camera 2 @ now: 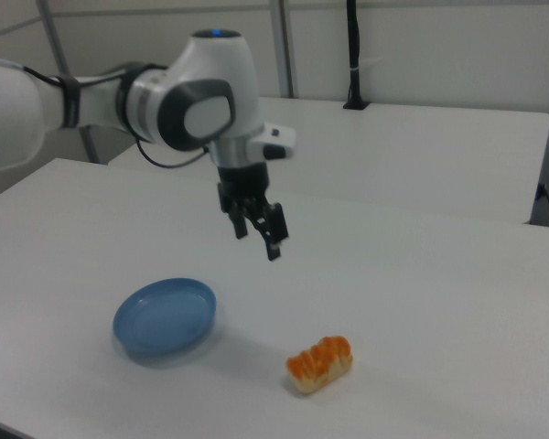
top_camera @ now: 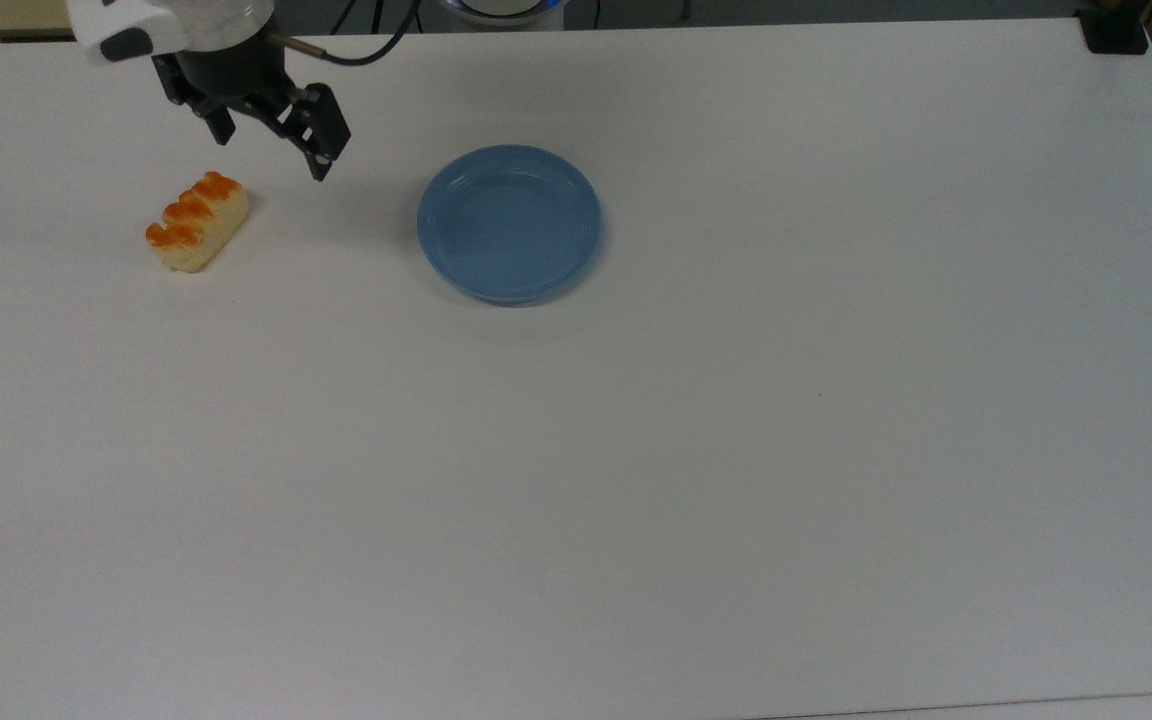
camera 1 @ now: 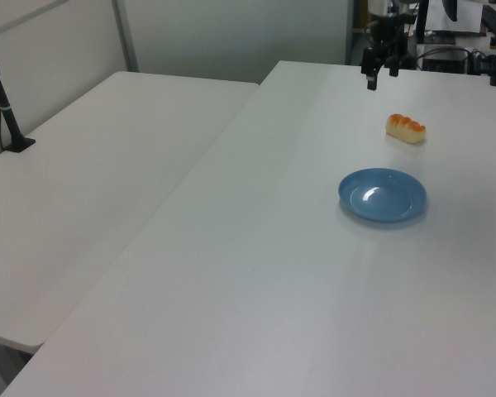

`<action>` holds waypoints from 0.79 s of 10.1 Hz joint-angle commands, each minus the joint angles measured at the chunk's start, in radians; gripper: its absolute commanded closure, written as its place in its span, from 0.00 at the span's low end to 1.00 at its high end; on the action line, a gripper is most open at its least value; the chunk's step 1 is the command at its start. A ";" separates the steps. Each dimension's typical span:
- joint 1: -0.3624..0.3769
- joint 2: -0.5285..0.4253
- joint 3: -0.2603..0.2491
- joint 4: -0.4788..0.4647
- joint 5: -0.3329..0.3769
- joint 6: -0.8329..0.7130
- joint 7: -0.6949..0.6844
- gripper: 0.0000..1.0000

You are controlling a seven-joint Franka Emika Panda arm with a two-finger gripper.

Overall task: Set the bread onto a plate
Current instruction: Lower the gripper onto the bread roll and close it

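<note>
The plate looks like glossy, smooth blue plastic. The bread has a shiny orange glaze. The table is matt white.

From my remote station I judge this to be a robotics lab or test room: the arm works over a wide plain white table, with a second white table just beside it. A black post with a cable on it stands on that second table against the pale partition wall, and dark cables and equipment crowd the far end in the left view. The furnishing is bare and functional, with metal framing uprights along the walls.
</note>
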 commanded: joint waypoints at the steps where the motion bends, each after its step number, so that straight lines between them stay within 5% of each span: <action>1: 0.010 0.060 -0.090 -0.086 0.018 0.180 -0.020 0.00; 8: -0.027 0.193 -0.207 -0.265 0.015 0.478 -0.127 0.00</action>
